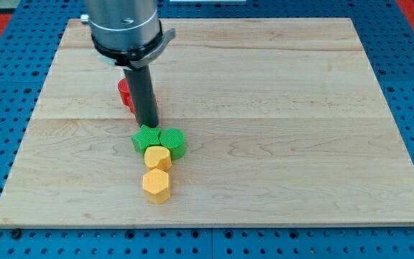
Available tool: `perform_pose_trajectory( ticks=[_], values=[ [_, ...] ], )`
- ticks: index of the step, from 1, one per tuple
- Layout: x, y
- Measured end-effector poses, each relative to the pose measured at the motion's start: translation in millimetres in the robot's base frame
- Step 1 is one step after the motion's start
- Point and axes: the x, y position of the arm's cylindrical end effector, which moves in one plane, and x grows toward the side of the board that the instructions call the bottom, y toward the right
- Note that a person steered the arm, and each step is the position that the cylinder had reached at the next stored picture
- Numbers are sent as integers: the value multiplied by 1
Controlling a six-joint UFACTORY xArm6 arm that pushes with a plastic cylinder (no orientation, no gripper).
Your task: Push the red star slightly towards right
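The red star [126, 96] lies on the wooden board [279, 108] at the upper left, mostly hidden behind my rod; only its left part and a sliver at the right show. My tip [147, 124] stands just in front of the red star, at its lower right, and right above the green star. The tip looks to touch or nearly touch both.
A green star [144, 138] and a green round block [172, 142] sit side by side below the tip. A yellow heart-like block [157, 157] and a yellow hexagon [156, 185] line up under them toward the view's bottom.
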Motion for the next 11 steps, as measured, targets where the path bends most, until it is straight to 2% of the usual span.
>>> perform_pose_trajectory(
  ticks=[3, 6, 9, 11],
  values=[
    [1, -74],
    [-11, -49],
    [-23, 36],
    [-24, -2]
  ],
)
